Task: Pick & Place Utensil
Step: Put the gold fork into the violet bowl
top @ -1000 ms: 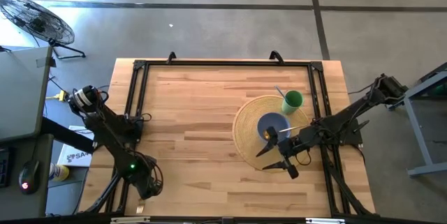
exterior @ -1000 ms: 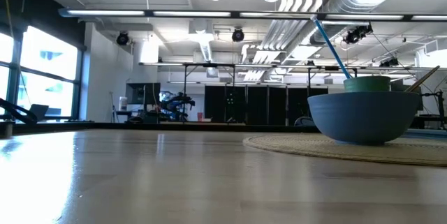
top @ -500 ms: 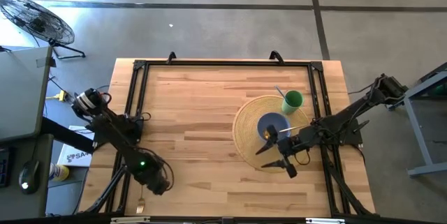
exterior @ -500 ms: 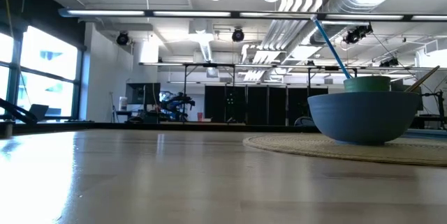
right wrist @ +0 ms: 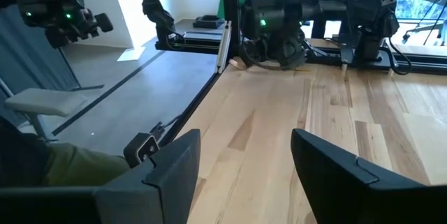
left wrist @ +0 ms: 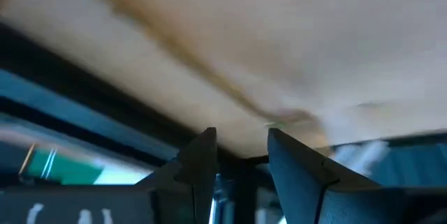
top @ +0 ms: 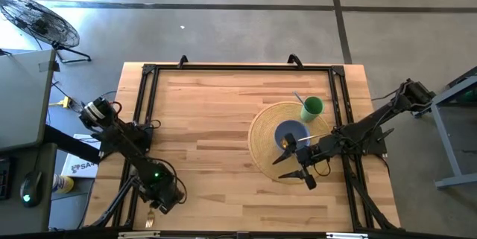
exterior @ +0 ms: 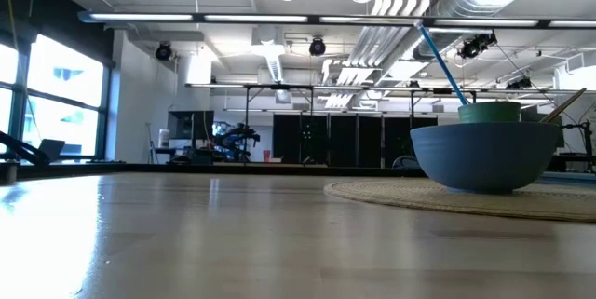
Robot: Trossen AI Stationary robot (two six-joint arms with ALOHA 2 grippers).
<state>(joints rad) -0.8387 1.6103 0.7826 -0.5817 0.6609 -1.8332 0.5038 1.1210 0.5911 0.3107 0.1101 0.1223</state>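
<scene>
My left gripper (top: 160, 200) (left wrist: 242, 147) is at the table's near left corner, its fingers close together. A pale fork (top: 151, 214) sticks out from under it toward the near edge. My right gripper (top: 283, 167) (right wrist: 244, 154) hangs open above the round woven mat (top: 262, 150) (exterior: 391, 192), just near of the blue bowl (top: 292, 132) (exterior: 484, 155). The bowl stands on the mat, and a wooden utensil (top: 317, 136) leans on its rim. A green cup (top: 312, 107) with a blue stick (exterior: 442, 61) stands behind it. My left gripper is just above the fork. The gripper's own body hides part of the fork in the high view, and the left wrist view is blurred. The fork's tined end (top: 151, 217) points toward the table's near edge. It lies on the wood.
A black frame (top: 149, 90) runs along the table's left, far and right sides. Bare wood (top: 209, 135) lies between the two arms. Beside the table stand a fan (top: 37, 19) and a side desk with a mouse (top: 28, 188).
My left gripper has swung a little toward the table's right while turning. The fork has stayed where it was, by the near edge.
</scene>
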